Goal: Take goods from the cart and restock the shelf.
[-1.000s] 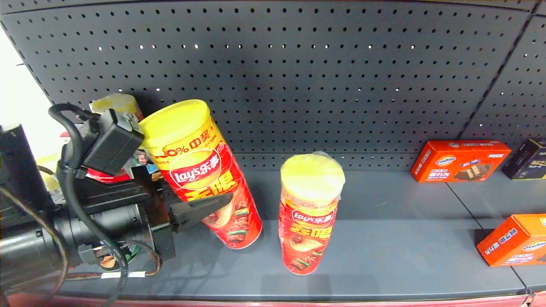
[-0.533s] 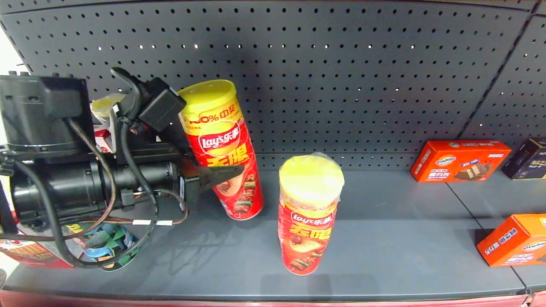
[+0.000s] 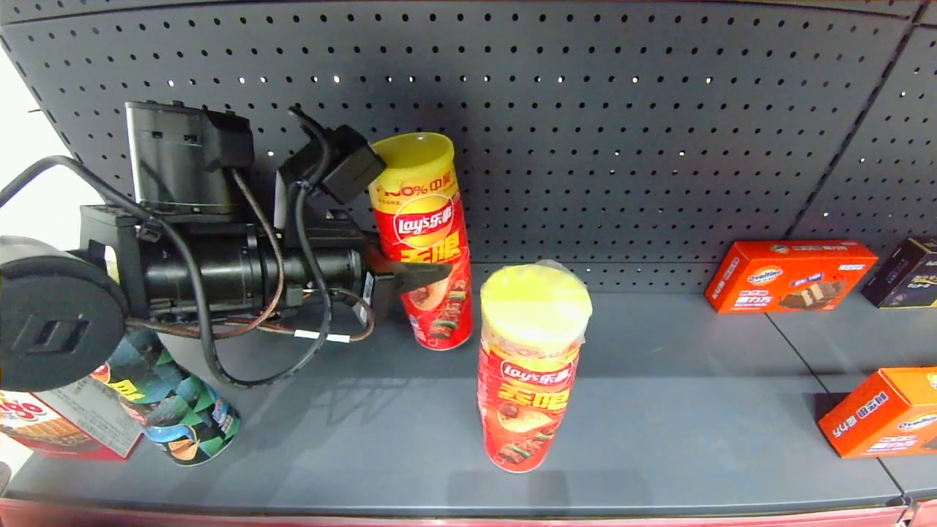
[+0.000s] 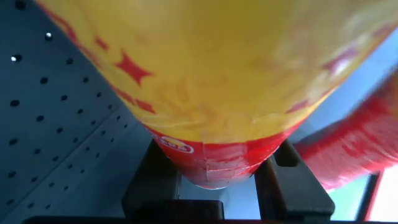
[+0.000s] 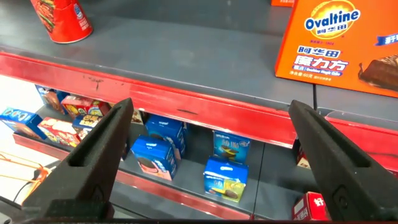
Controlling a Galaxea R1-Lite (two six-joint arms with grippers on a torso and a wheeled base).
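Chip can: the red-and-yellow cylindrical chip can with a yellow plastic lid stands roughly upright at the far side of the dark grey metal shelf, close to the perforated back panel. I cannot tell if its base touches the deck.
Left gripper: the left gripper comes in from the left, its black fingers pinching the chip can's lower half from both sides.
Second can: a matching red-and-yellow can stands upright, nearer and just to the right, apart from the held one.
Right gripper: the right gripper is spread wide, near the shelf's red front edge.
Left end: a blue-green patterned can beside a red box.
Right end: two orange cardboard boxes, one far, one near.
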